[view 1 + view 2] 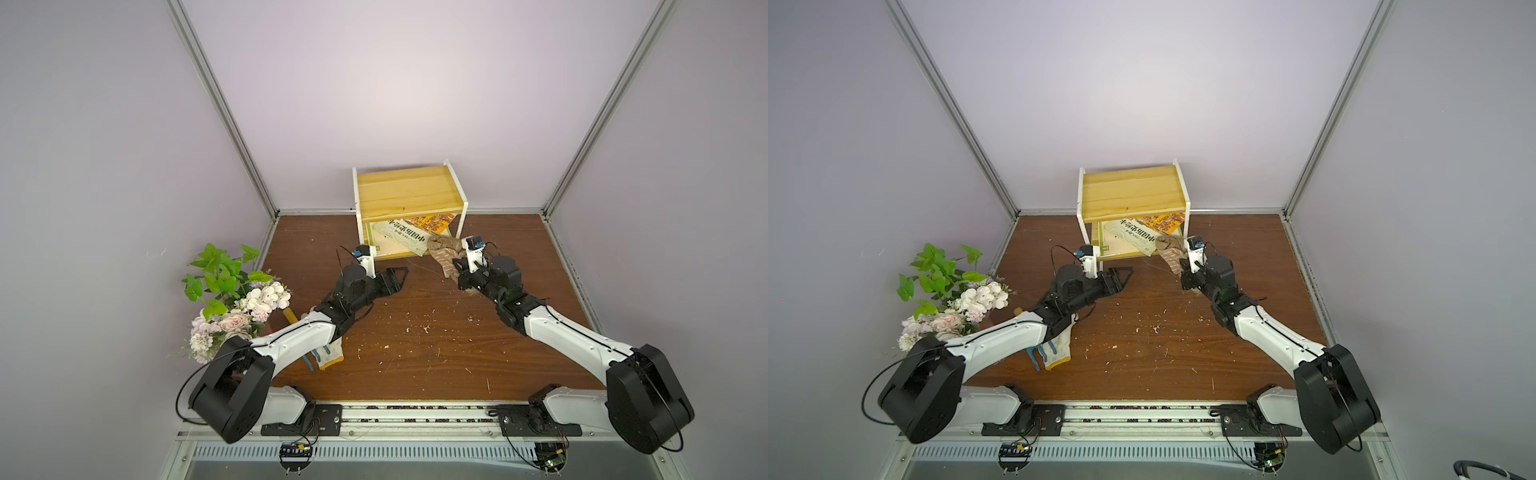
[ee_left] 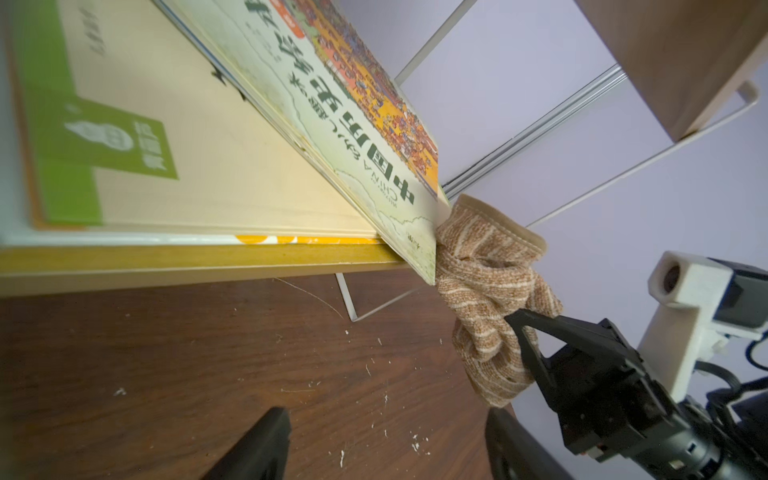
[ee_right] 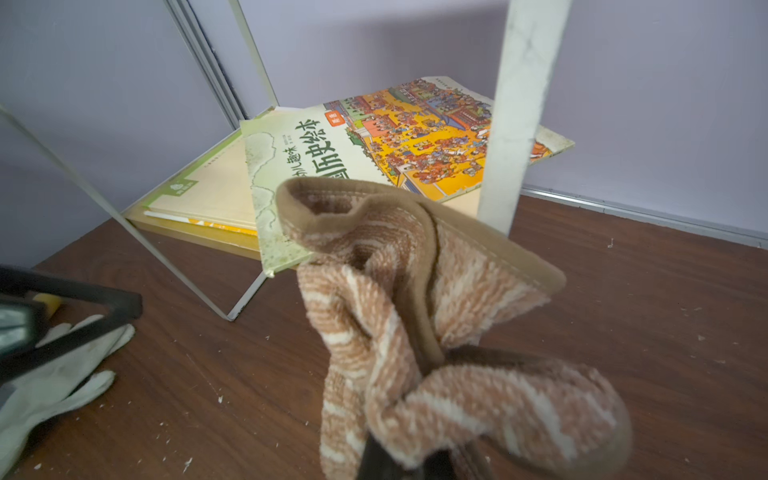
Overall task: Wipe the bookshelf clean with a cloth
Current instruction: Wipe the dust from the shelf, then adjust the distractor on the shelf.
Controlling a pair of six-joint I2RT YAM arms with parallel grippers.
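Bookshelf (image 1: 409, 189) stands midway along the far edge of the surface (image 1: 415, 365). Its top board is bare; the lower board carries books (image 1: 399, 239), one overhanging the front. Right gripper (image 1: 456, 269) is clamped on the bunched cloth (image 1: 444, 251), held off the surface at the shelf's right front leg beside that book's corner, presumably staged to wipe the lower board. Left gripper (image 1: 398, 277) hovers before that board, jaws parted, empty, likely there to shift the books.

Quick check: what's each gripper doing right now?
Left gripper: open, holding nothing.
Right gripper: shut on the cloth.
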